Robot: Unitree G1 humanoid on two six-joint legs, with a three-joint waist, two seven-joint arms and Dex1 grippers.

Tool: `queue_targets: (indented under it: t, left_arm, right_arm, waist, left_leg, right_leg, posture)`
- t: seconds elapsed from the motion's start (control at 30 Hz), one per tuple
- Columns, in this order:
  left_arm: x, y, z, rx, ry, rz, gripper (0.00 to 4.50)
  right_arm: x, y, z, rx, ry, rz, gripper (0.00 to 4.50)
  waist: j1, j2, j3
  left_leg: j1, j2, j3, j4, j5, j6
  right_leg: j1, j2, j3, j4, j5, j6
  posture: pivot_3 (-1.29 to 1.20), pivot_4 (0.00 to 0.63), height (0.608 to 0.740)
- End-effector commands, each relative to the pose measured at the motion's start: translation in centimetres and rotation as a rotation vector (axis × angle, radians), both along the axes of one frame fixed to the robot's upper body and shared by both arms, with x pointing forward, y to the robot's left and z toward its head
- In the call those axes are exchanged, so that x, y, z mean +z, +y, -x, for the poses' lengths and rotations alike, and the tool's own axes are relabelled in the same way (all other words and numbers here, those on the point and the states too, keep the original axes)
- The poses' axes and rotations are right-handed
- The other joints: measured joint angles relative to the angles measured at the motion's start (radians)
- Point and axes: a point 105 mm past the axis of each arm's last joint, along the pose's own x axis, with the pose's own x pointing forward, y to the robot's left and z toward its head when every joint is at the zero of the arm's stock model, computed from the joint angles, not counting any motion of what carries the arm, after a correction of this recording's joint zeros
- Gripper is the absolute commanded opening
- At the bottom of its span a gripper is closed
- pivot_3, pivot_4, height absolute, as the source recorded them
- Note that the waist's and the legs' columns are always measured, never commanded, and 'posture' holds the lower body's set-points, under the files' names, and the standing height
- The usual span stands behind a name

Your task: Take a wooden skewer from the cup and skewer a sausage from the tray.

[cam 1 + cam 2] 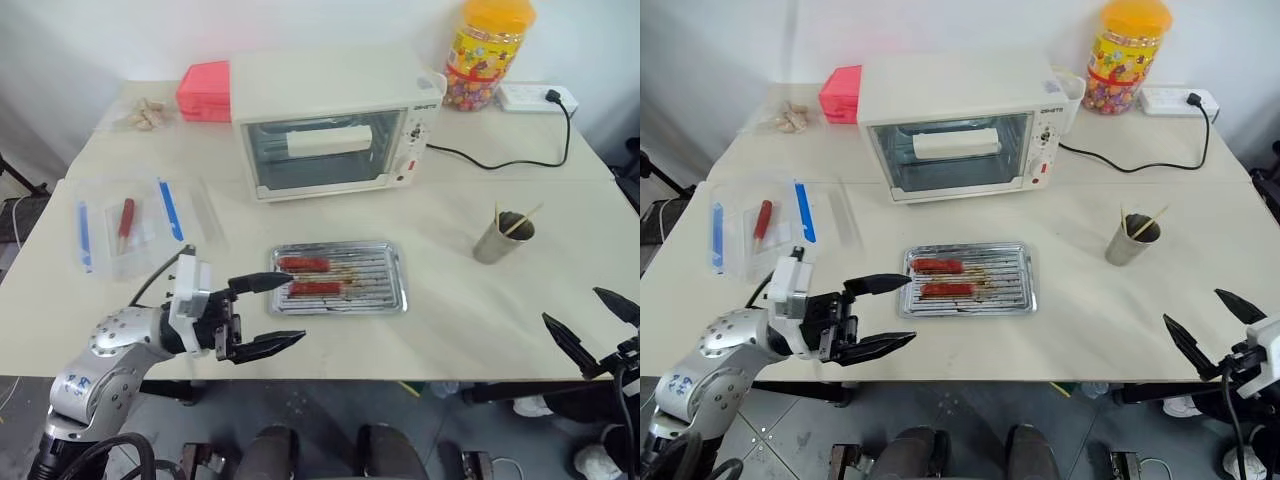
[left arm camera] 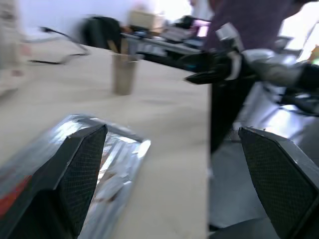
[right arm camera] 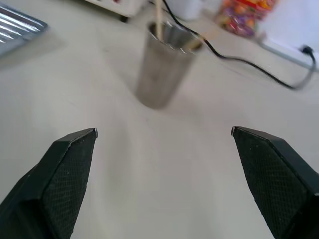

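Our right gripper (image 1: 592,322) hangs wide and empty off the table's (image 1: 480,310) front edge, facing the cup (image 1: 497,240); left gripper (image 1: 268,312) wide beside the tray (image 1: 390,275).

The two head views looked forward and down from above the near edge of the counter (image 1: 480,310), sharing the whole scene from toaster oven (image 1: 330,125) to tray (image 1: 970,280). The left wrist view looked low across the counter past the tray toward the cup (image 2: 123,73) and the right claw (image 2: 209,67). The right wrist view faced the cup from near, low over the counter.
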Motion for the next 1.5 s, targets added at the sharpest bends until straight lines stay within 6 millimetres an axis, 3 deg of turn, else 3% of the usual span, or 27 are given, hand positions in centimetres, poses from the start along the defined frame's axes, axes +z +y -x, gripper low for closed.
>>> queue_targets:
  t: [0.03,0.3,0.4,0.5,0.67,1.0,1.23,1.5]
  left_arm:
    - [0.9,-0.6,0.3,-0.073,-0.004,0.002,4.47]
    - [0.3,-0.1,-0.5,-0.015,-0.045,-0.023,4.47]
    - [0.1,-0.2,-0.2,-0.015,-0.042,-0.024,4.47]
    - [-0.1,-0.4,-0.1,-0.014,-0.036,-0.024,4.47]
    - [-0.1,-0.5,0.1,0.005,-0.034,-0.014,4.47]
    - [-0.1,-0.7,0.6,0.024,-0.028,-0.012,4.47]
    - [0.0,-0.6,0.5,0.046,-0.035,-0.016,4.47]
    - [-0.1,-0.5,0.5,0.06,-0.036,-0.018,4.47]
  right_arm:
    - [2.8,-0.6,-0.9,0.059,-0.046,0.013,4.5]
    - [8.3,-2.1,-5.8,0.28,0.122,0.077,4.5]
    - [11.2,-1.3,-8.8,0.351,0.232,0.136,4.5]
    - [12.5,-1.1,-11.2,0.348,0.298,0.157,4.5]
    - [12.9,0.2,-13.7,0.343,0.429,0.165,4.5]
    - [12.3,1.4,-15.8,0.281,0.536,0.306,4.5]
    - [12.0,2.7,-16.0,0.346,0.57,0.276,4.5]
    - [12.1,2.4,-15.1,0.373,0.635,0.292,4.5]
  waist:
    - [-0.008,0.001,0.0]
    - [-0.01,0.003,-0.001]
    - [-0.011,0.006,0.001]
    - [-0.011,0.007,0.002]
    - [-0.008,0.007,0.003]
    - [-0.011,0.008,0.003]
    - [-0.009,0.008,0.003]
    - [-0.01,0.008,0.003]
  left_leg:
    - [0.0,0.0,0.0,0.0,0.0,0.0]
    - [0.002,0.0,0.003,0.001,0.001,0.002]
    - [0.0,0.0,0.002,0.002,0.001,0.002]
    - [-0.001,0.0,0.003,0.002,0.001,0.002]
    - [-0.006,-0.001,0.0,0.001,0.001,0.001]
    - [-0.007,-0.001,0.001,0.002,0.001,0.001]
    - [-0.007,-0.002,0.001,0.002,0.001,0.001]
    - [-0.007,-0.002,0.001,0.002,0.001,0.001]
  right_leg:
    - [0.0,0.0,-0.001,0.0,0.0,0.0]
    - [0.0,0.0,0.0,0.0,0.0,0.0]
    - [0.0,-0.001,-0.001,-0.001,0.0,0.0]
    - [-0.002,-0.001,0.0,-0.003,0.0,0.0]
    - [-0.004,-0.002,-0.002,-0.003,0.0,0.0]
    - [-0.006,-0.001,-0.004,0.0,0.0,0.0]
    - [-0.007,-0.001,-0.003,0.0,0.0,0.0]
    - [-0.006,-0.001,-0.003,0.0,0.0,0.0]
  posture:
    - [0.0,0.15,0.74]
    - [0.0,0.15,0.74]
    - [0.0,0.15,0.74]
    - [0.0,0.15,0.74]
    - [0.0,0.15,0.74]
    - [0.0,0.15,0.74]
    - [0.0,0.15,0.74]
    - [0.0,0.15,0.74]
